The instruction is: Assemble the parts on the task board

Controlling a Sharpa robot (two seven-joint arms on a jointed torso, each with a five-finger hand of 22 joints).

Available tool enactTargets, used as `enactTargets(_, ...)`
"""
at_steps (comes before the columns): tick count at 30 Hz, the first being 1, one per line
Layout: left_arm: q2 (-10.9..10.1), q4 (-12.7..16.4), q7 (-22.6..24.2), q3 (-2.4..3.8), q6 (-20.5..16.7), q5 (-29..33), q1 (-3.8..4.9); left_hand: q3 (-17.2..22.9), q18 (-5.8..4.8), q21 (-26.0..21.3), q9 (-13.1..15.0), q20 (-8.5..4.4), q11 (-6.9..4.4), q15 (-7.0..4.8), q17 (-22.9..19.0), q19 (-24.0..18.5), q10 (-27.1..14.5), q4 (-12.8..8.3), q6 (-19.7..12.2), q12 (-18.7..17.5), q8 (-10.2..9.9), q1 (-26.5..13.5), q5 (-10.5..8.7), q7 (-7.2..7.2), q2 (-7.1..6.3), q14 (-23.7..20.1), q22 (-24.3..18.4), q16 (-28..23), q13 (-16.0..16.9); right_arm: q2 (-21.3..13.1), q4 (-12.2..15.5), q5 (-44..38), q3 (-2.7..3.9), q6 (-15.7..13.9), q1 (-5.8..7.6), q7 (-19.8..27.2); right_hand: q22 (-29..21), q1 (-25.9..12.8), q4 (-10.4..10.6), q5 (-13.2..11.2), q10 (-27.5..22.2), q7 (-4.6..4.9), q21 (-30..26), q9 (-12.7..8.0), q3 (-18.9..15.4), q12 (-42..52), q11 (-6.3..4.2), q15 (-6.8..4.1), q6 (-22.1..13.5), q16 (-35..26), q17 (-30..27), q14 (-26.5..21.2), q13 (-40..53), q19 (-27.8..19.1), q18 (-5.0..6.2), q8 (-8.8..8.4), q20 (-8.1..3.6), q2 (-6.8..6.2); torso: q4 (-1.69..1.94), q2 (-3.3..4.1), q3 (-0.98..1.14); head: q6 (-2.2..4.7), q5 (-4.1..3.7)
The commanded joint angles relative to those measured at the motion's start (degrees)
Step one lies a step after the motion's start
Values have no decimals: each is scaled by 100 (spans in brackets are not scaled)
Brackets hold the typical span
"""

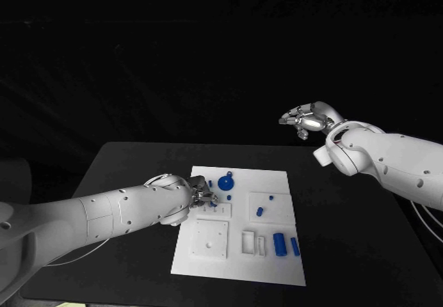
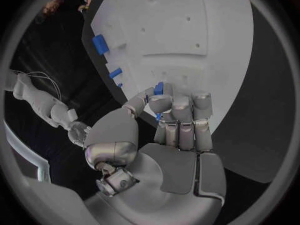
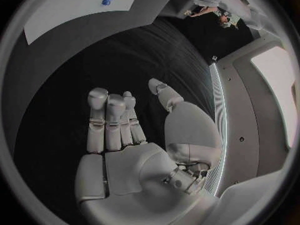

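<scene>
Fingertips (image 2: pixel 159 101) of my left hand (image 1: pixel 189 194) pinch a small blue part (image 2: pixel 159 88) between thumb and finger, directly over the task board (image 1: pixel 277 268), at its edge nearest my left arm. Beyond the hand, a blue disc part (image 1: pixel 226 185) lies on the board toward its far edge; two blue cylinders (image 1: pixel 280 244) lie toward its near edge. My right hand (image 1: pixel 307 119) hangs well apart from the board, past the table's far edge, fingers loosely apart, holding nothing.
</scene>
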Motion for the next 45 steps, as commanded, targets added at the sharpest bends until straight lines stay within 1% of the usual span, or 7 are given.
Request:
enactTargets(1,27,24,89,3,26,-156,-14,33,112,33,297,-425,-155,-249,-9,-17,-123,-7,714,24,15,36,-18,-505,47,188,81,33,-7,7,15,-16,4,35,2,49,-5,-20,-25,41,-35,66,-36,-6,-10,-17,5,13,27,-29,-7,-8,-8,-2,398,-32,6,26,4,0,0,-12,-7)
enactTargets(9,25,12,81,3,38,-176,-32,38,111,33,304,-424,-153,-246,-15,-21,-126,-4,709,29,6,33,-27,-503,41,184,82,33,-15,15,16,-22,5,49,2,45,-5,-21,-26,46,-37,67,-40,-8,-9,-18,6,14,26,-31,-9,-9,-11,-1,398,-33,6,27,-2,4,2,-17,2)
enactTargets(13,28,17,77,3,71,-176,-41,43,110,33,310,-423,-151,-244,-19,-24,-128,-1,701,34,-4,32,-43,-500,38,181,83,34,-23,19,16,-22,5,59,2,42,-6,-22,-26,48,-38,68,-42,-8,-9,-18,7,15,27,-32,-9,-9,-13,-1,398,-33,5,29,-1,2,-4,-16,-2)
enactTargets(17,34,20,76,3,103,-176,-52,46,110,33,312,-423,-150,-244,-21,-26,-128,-1,700,36,-7,33,-48,-500,38,180,83,34,-26,21,15,-22,5,66,2,39,-6,-23,-26,49,-38,68,-43,-8,-9,-17,7,15,28,-32,-10,-9,-14,-1,398,-33,5,30,2,3,-2,-18,-5)
enactTargets(23,41,5,78,3,160,-171,-74,48,110,34,316,-422,-149,-243,-24,-27,-129,0,699,39,-12,33,-53,-499,36,179,84,35,-30,25,16,-22,5,72,2,40,-6,-23,-27,51,-38,68,-45,-9,-8,-17,7,15,29,-32,-10,-8,-16,0,398,-33,5,32,2,3,-5,-33,-12)
enactTargets(28,48,-19,76,3,148,-152,-92,46,108,35,322,-421,-147,-241,-28,-29,-129,9,699,44,-18,23,-65,-496,32,177,85,36,-37,33,15,-22,5,75,2,41,-5,-24,-28,53,-38,68,-46,-9,-8,-16,7,15,30,-32,-11,-7,-18,2,398,-33,4,34,3,5,-7,-29,-12)
enactTargets(45,56,-37,55,3,260,-151,-105,53,106,38,351,-419,-141,-235,-50,-40,-138,24,700,67,-51,14,-169,-491,17,167,88,43,-72,46,17,-22,5,84,2,40,-5,-28,-30,58,-38,68,-50,-11,-9,-13,7,15,32,-31,-12,-4,-23,6,398,-33,3,37,-1,3,-1,-49,-6)
